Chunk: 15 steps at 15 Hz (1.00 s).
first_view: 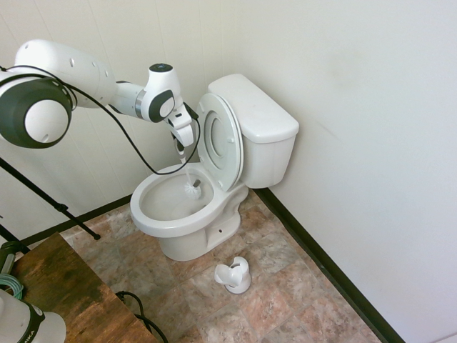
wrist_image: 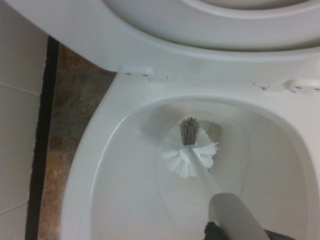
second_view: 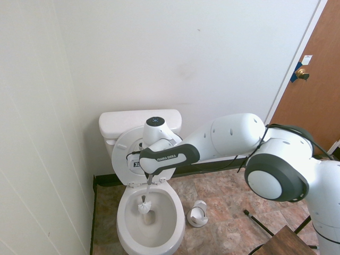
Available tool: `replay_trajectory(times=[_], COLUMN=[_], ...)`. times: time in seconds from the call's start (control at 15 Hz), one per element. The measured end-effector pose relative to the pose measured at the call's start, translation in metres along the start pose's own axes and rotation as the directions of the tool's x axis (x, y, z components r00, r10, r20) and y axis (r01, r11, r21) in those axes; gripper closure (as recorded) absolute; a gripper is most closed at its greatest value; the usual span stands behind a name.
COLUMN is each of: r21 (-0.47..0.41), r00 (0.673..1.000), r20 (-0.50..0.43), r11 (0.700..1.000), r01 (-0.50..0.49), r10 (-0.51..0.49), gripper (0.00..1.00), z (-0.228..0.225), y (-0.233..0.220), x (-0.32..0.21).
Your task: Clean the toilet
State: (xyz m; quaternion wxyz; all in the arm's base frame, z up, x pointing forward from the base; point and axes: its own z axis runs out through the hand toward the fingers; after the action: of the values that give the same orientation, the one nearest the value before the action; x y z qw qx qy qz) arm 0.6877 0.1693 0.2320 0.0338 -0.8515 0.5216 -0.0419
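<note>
The white toilet [first_view: 168, 227] stands against the back wall with its seat and lid [first_view: 218, 139] raised against the tank [first_view: 260, 118]. My gripper [first_view: 184, 148] hangs over the back of the bowl, shut on the handle of a white toilet brush. The bristle head [first_view: 191, 189] is down inside the bowl, close to its rear wall. From the other side, the gripper [second_view: 150, 178] sits in front of the raised lid, with the brush head [second_view: 144, 206] in the bowl [second_view: 123, 212]. In the wrist view the brush head [wrist_image: 190, 150] is near the bowl's bottom, the handle [wrist_image: 235, 215] slanting up.
A small white brush holder [first_view: 234, 275] stands on the tiled floor beside the toilet's base, also visible as the holder [second_view: 198, 213]. A wooden table corner [first_view: 57, 286] is at the near side. Walls close in behind and beside the toilet; a brown door [second_view: 313, 90] is at the far right.
</note>
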Motion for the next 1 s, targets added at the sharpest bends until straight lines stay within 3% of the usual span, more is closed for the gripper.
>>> replay_trajectory(times=[0.33,1.0], r21=[-0.023,-0.055], r00=[1.0,0.999], r20=[-0.019,-0.032], r11=[1.0,0.998], r01=[-0.018,0.041], r10=[0.018,-0.043], gripper=[1.0,1.0], z=[0.043,0.062], y=[-0.013,-0.004], x=[-0.005,-0.06])
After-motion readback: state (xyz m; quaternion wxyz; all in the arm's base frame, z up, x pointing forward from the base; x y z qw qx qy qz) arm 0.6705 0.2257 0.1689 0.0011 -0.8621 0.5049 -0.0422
